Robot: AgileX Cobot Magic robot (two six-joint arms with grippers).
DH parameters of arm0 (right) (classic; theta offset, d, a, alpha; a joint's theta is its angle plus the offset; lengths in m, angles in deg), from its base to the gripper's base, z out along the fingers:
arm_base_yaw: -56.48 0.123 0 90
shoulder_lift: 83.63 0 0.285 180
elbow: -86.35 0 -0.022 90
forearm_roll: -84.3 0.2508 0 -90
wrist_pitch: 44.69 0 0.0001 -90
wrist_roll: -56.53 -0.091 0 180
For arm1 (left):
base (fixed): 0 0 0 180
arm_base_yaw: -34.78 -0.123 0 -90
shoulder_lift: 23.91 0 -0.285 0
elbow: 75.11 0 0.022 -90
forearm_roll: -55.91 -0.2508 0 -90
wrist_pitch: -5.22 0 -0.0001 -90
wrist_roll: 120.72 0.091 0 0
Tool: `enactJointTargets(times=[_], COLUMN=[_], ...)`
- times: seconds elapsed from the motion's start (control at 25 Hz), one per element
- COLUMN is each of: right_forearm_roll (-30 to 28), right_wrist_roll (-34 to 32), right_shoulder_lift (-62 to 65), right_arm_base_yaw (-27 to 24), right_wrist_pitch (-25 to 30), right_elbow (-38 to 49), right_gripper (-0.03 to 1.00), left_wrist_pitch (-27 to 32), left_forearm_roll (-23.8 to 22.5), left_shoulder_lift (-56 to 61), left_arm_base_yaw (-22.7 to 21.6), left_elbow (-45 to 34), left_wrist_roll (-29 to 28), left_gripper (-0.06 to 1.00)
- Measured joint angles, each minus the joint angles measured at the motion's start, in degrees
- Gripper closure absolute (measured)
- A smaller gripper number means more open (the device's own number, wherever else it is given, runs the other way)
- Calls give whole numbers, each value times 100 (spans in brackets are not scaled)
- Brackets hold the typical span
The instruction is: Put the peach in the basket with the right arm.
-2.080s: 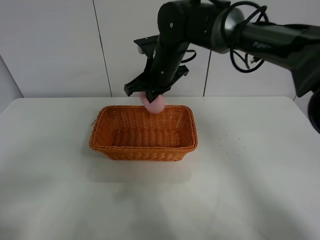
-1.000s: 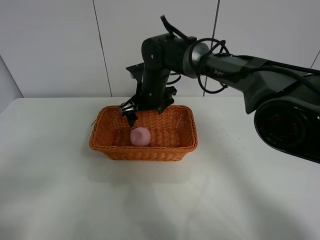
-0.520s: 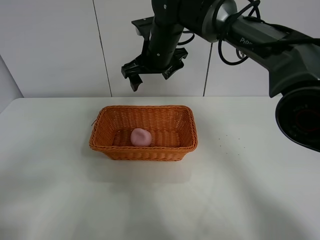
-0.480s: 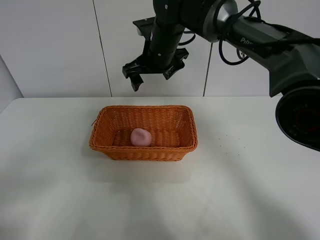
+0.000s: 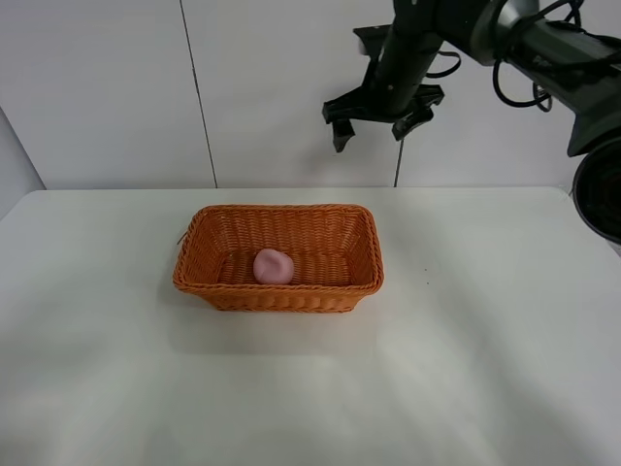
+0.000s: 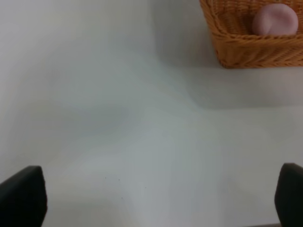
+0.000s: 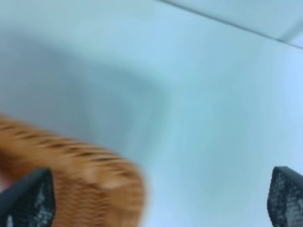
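Note:
The pink peach [image 5: 274,265] lies on the floor of the orange wicker basket [image 5: 278,292], left of its middle. The left wrist view shows the same peach [image 6: 275,20] inside a basket corner [image 6: 236,45]. My right gripper [image 5: 373,128] hangs open and empty high above the table, up and to the right of the basket, on the black right arm [image 5: 505,24]. In the right wrist view its fingertips [image 7: 31,201] frame a blurred basket rim [image 7: 90,177]. My left gripper [image 6: 151,201] is open over bare table; the exterior view does not show it.
The basket stands on a white table [image 5: 466,369]. White wall panels [image 5: 97,87] rise behind the table's far edge.
The right gripper let the peach drop into the basket, rose open, then swung right, away from above the basket. The peach lies still.

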Motion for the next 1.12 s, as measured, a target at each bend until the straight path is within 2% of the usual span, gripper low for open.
enactJointTargets(times=[0.28, 0.44, 0.68, 0.84, 1.12], right_forearm_roll=[-5, -23, -23, 98, 203], right_wrist_roll=[-1, -1, -1, -1, -1], right_shoulder_lift=[0, 0, 49, 400, 1974], right_arm_base_yaw=[-1224, -1620, -1788, -1788, -1788], right_wrist_pitch=[0, 0, -5, -11, -20], right_elbow=[0, 0, 287, 878, 2893], right_gripper=[27, 27, 27, 27, 27], left_wrist_pitch=[0, 0, 0, 0, 0], left_forearm_roll=[0, 0, 0, 0, 0], left_shoulder_lift=[0, 0, 0, 0, 0], left_arm_base_yaw=[0, 0, 0, 0, 0], left_elbow=[0, 0, 0, 0, 0], left_wrist_roll=[0, 0, 0, 0, 0], left_gripper=[-4, -4, -4, -4, -4])
